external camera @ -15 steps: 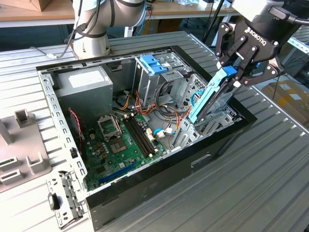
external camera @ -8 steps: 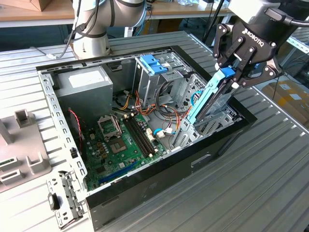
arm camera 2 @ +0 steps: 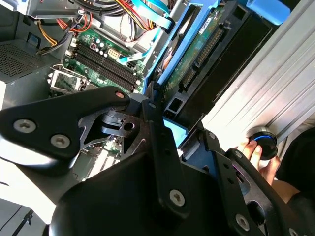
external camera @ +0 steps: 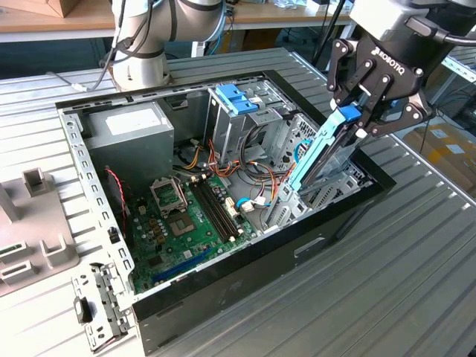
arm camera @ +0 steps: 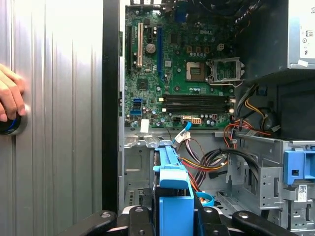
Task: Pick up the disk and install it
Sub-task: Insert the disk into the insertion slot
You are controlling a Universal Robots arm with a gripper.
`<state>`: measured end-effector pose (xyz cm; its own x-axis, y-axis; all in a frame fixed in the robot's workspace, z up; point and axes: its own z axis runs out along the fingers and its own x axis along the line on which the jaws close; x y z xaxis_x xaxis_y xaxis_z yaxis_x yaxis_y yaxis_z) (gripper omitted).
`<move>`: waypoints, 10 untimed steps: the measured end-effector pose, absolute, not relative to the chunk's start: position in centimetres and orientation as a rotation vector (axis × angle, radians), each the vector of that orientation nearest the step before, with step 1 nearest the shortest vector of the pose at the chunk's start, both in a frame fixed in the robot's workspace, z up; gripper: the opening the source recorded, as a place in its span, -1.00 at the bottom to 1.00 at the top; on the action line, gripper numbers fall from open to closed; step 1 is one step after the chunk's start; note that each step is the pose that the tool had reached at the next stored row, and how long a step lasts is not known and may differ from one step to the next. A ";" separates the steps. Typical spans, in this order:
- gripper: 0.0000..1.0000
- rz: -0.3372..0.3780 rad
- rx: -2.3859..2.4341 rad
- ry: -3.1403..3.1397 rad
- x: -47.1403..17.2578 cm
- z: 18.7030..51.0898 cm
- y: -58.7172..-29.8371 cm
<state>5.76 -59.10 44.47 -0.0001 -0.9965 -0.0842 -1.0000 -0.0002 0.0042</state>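
Over the open PC case (external camera: 245, 277), at the exterior view's right, the disk (external camera: 318, 160) is being held steeply tilted, w/ its blue end piece (external camera: 346, 116) up and its lower end down among the metal bays by the case's front wall. It is being clamped at that blue end by the gripper (external camera: 362, 119), jaws closed on it from both sides. White lettering is being shown on the gripper body, a white sticker on the grey PSU box (external camera: 126, 132), and a small barcode label (arm camera: 301, 191) on the metal cage (external camera: 223, 126) w/ the light-blue top; none is being read off. Inside, the green mobo (external camera: 186, 219) is being left exposed, w/ red, yellow and black wiring near the cage. The case is being supported by a ribbed grey metal table (external camera: 401, 297); a loose bracket (external camera: 100, 309) and a grey fixture (external camera: 33, 230) are being carried on it at the exterior view's left. Beside the case, a person's hand (arm camera: 10, 93) is being rested on a round black knob (arm camera: 11, 127) w/ a blue ring. A wooden bench (external camera: 44, 18) is being glimpsed in the bg.
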 end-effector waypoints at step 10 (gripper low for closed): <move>-0.26 0.069 -2.196 2.192 5.8 44.3 -58.3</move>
